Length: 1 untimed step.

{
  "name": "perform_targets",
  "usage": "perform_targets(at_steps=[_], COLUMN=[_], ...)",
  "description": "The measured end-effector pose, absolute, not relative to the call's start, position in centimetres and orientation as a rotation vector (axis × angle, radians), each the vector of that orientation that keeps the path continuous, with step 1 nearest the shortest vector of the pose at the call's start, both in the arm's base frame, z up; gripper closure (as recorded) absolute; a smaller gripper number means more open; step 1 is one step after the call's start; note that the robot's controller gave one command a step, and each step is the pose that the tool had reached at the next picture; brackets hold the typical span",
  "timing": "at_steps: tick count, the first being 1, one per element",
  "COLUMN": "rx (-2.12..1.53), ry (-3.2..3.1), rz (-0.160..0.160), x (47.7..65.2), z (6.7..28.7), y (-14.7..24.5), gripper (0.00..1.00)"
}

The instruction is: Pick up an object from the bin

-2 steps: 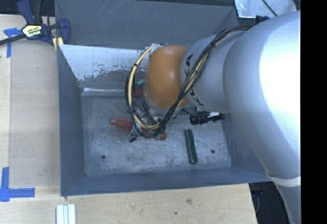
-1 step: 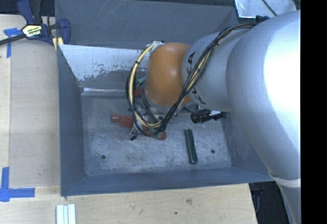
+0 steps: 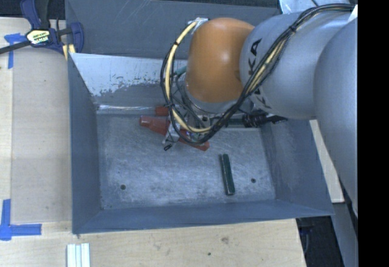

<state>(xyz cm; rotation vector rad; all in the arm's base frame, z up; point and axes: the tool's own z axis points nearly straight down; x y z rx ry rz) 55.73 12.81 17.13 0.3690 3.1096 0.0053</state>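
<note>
Holding dark green stick lower centre, reddish-brown piece mid-frame: grey bin. My gripper low over reddish-brown piece; grip, cannot tell.

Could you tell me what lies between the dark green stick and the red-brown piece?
Bare bin floor; the camera view shows nothing between stick and piece.

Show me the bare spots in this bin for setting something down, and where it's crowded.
Bare: the bin floor from the left wall across to the dark stick, in front of the reddish-brown piece; also the right front corner past the stick. Crowded: back middle, where the arm hangs over that piece.
</note>
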Motion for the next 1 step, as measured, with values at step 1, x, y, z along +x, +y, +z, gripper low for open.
perform_targets(at_steps=[1], rx=[0.369], ry=[3.113], rz=[0.004], x=[55.9], z=[20.21], y=[12.75], gripper=[1.0])
